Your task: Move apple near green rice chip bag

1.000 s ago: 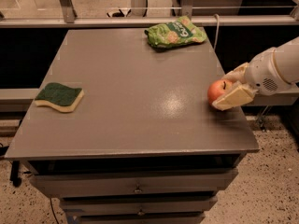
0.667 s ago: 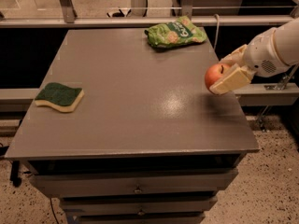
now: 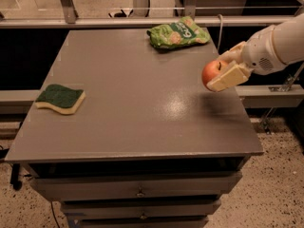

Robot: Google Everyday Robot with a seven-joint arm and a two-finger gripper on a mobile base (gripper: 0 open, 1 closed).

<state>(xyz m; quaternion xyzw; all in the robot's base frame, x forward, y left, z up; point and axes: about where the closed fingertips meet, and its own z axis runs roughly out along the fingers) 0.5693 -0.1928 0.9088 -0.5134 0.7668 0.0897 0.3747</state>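
The red-orange apple is held between my gripper's cream fingers, lifted above the right side of the grey table. My gripper comes in from the right on a white arm and is shut on the apple. The light green rice chip bag lies flat at the far edge of the table, up and to the left of the apple, with a clear gap between them.
A dark green sponge with a yellow base lies near the table's left edge. A metal rail runs behind the table. Drawers sit under the front edge.
My gripper has lifted the apple off the table and carried it up and toward the far side, closer to the chip bag.
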